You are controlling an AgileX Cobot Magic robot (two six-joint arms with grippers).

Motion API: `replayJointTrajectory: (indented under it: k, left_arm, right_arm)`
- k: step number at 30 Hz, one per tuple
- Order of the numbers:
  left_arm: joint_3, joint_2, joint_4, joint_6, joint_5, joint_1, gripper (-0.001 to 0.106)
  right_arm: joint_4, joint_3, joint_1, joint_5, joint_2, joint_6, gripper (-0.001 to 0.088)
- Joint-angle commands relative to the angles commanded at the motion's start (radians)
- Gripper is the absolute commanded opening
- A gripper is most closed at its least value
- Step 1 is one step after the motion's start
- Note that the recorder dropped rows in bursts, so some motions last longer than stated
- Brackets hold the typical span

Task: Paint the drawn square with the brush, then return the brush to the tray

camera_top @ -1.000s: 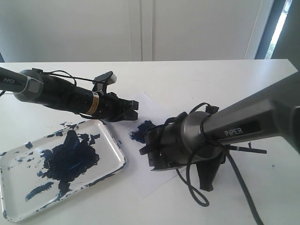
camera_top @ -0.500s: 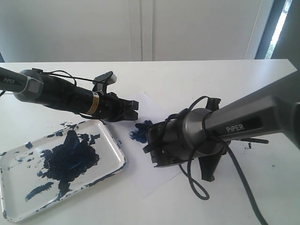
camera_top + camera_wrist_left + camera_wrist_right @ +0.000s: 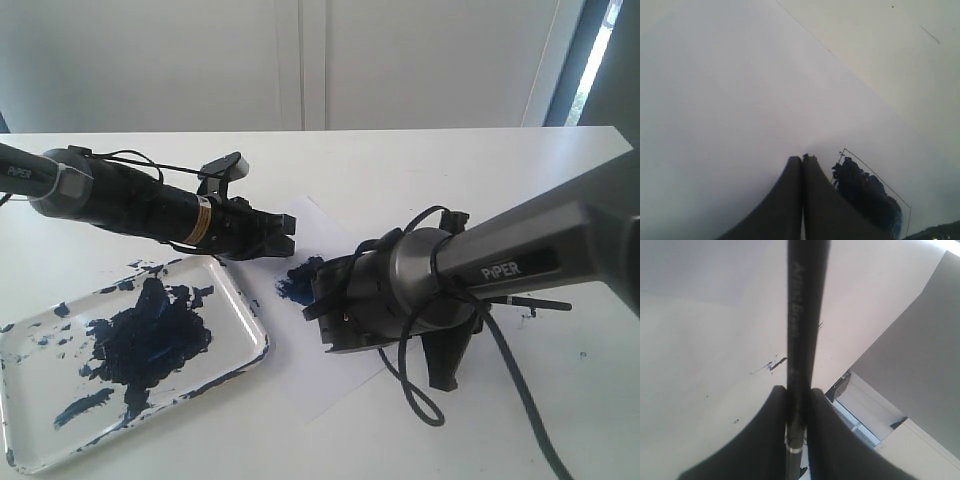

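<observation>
PiPER marks the right arm (image 3: 505,268) and left arm (image 3: 30,175); the brush (image 3: 805,315) bears blurred white lettering; the right gripper (image 3: 796,390) clamps its handle well to the right of the blue-daubed drawn square (image 3: 298,280); the left gripper (image 3: 802,159), jaws pressed together and empty, sits near the square; the tray (image 3: 255,330) lies apart.

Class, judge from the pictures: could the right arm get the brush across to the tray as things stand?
Probably yes. The right pincer, shut on the brush, sits well to the right of the tray, with the blue-daubed paper between them. The left arm lies along its far edge, off that path.
</observation>
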Motion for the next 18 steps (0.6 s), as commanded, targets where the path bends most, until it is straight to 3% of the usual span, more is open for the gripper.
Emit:
replayJointTrajectory:
  k: [9,18]
  left_arm:
    - [0.0,0.0,0.0,0.0,0.0,0.0,0.0]
    - [0.0,0.0,0.0,0.0,-0.007,0.0,0.0]
  right_arm:
    - [0.002,0.0,0.032,-0.013,0.0,-0.019,0.0]
    - [-0.037,0.0,-0.001,-0.001,0.0,-0.017,0.0]
